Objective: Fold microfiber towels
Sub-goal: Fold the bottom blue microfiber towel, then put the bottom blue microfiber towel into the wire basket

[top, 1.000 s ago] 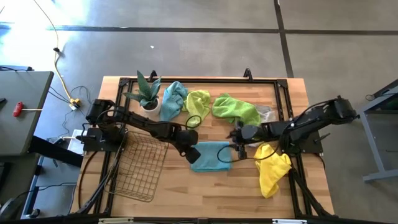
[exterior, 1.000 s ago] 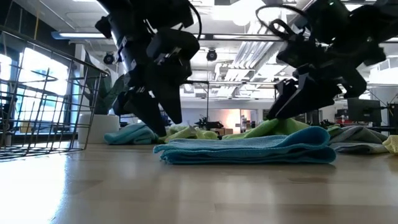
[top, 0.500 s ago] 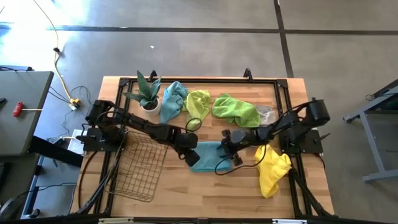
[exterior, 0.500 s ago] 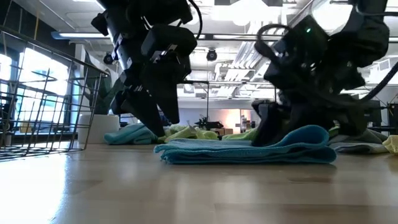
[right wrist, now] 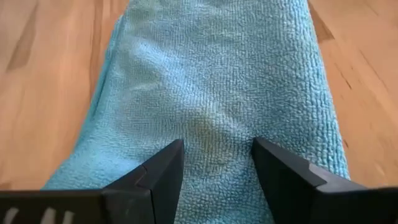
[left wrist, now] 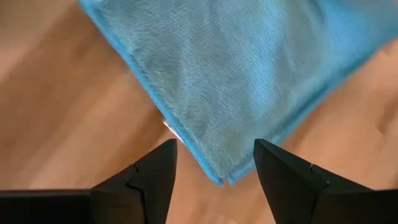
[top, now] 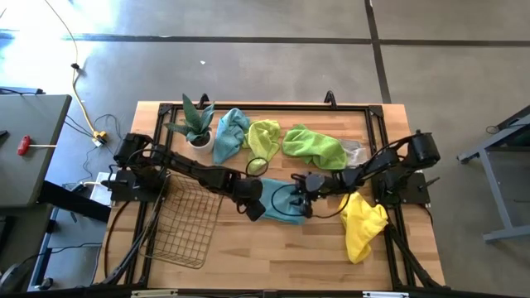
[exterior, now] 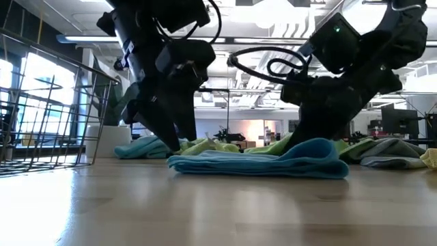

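Towels: six on table. Teal folded one (top: 280,201) mid-table; teal, two green, grey along far edge; yellow (top: 362,225) near right. Left gripper (top: 255,204) half open at its left corner; right gripper (top: 303,199) half open, over its right fold.

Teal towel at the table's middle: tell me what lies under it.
The teal towel lies folded on the bare wooden table; nothing pokes out beneath. Whether anything hides between its layers is covered.

A teal towel (right wrist: 217,106) lies folded on a wooden table (right wrist: 50,74). The right gripper (right wrist: 217,163) hangs just above the cloth, its two dark fingers (right wrist: 155,174) spread apart.
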Controlling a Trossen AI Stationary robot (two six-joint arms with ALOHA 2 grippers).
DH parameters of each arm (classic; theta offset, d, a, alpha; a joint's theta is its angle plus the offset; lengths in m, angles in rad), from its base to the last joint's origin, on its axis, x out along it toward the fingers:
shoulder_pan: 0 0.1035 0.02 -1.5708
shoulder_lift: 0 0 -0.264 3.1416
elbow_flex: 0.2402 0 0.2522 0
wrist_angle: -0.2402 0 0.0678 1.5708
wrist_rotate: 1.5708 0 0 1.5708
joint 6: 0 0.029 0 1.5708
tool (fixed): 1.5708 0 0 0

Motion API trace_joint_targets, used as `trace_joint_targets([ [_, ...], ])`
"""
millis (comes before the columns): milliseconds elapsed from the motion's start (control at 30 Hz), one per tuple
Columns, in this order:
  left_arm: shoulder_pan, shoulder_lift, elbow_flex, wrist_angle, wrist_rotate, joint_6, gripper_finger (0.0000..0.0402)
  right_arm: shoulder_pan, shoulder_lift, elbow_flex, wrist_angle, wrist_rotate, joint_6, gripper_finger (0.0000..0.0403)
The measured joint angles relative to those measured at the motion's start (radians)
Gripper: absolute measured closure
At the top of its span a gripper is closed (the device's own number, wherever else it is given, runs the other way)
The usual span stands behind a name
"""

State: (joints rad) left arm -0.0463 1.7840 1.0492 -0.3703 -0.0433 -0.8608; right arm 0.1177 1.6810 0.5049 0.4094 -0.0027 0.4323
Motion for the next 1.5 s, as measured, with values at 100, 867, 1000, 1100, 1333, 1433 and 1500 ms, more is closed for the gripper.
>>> trace_joint_targets([
  [100, 0.01, 0.0, 0.0, 0.0, -0.018, 0.001, 0.0197, -0.001, -0.071, -0.006, -0.061, -0.056, 0.016, 0.0215],
  [867, 0.074, 0.0, 0.0, 0.032, 0.002, 0.096, 0.0197, 0.08, -0.816, -0.282, -0.286, 0.236, -0.157, 0.0215],
  [1000, 0.074, 0.0, 0.0, 0.035, 0.001, 0.078, 0.0197, 0.086, -0.846, -0.395, -0.113, 0.236, -0.167, 0.0215],
  [1100, 0.074, 0.0, 0.0, 0.039, 0.0, 0.064, 0.0197, 0.086, -0.86, -0.454, 0.005, 0.236, -0.173, 0.0215],
  [1333, 0.074, 0.0, 0.0, 0.053, -0.002, 0.053, 0.0197, 0.086, -0.904, -0.495, 0.049, 0.236, -0.235, 0.0215],
  [1433, 0.074, 0.0, 0.0, 0.056, -0.002, 0.052, 0.0197, 0.086, -0.934, -0.494, 0.05, 0.236, -0.292, 0.0215],
  [1500, 0.074, 0.0, 0.0, 0.056, -0.002, 0.052, 0.0197, 0.085, -0.957, -0.494, 0.033, 0.241, -0.321, 0.0215],
])
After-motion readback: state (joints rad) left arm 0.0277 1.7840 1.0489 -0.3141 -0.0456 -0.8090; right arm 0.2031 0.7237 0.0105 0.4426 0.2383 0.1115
